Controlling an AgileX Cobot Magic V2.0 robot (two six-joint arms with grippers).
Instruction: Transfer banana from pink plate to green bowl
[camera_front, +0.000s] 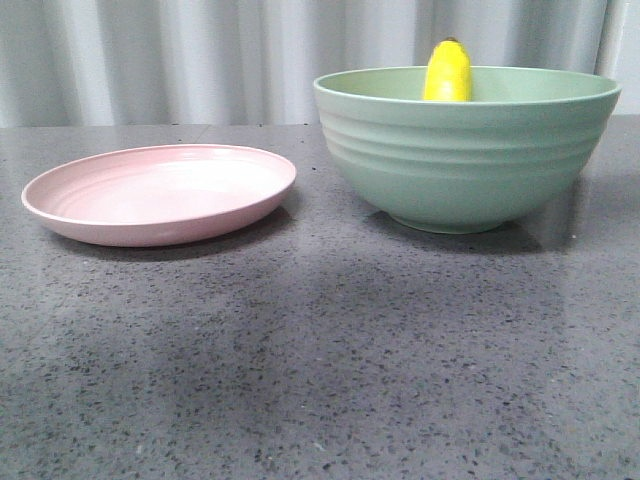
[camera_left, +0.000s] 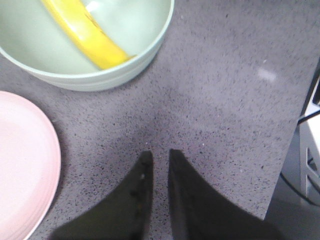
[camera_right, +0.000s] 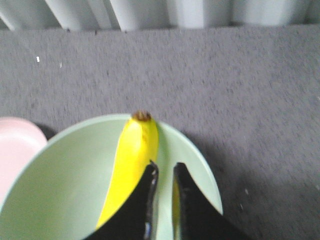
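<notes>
The yellow banana (camera_front: 447, 72) lies in the mint-green bowl (camera_front: 465, 160) at the right, its tip sticking up over the far rim. The pink plate (camera_front: 160, 195) sits empty at the left. No gripper shows in the front view. In the left wrist view my left gripper (camera_left: 159, 154) is shut and empty above bare table, near the bowl (camera_left: 145, 55), the banana (camera_left: 87, 35) and the plate (camera_left: 25, 165). In the right wrist view my right gripper (camera_right: 166, 167) is shut and empty above the bowl (camera_right: 55, 190), beside the banana (camera_right: 132, 160). The plate's edge (camera_right: 15, 145) shows there too.
The grey speckled tabletop (camera_front: 320, 350) spreads in front of both dishes. A white pleated curtain (camera_front: 200, 60) hangs behind the table. The table's edge (camera_left: 285, 165) and white equipment with cables (camera_left: 310, 165) show in the left wrist view.
</notes>
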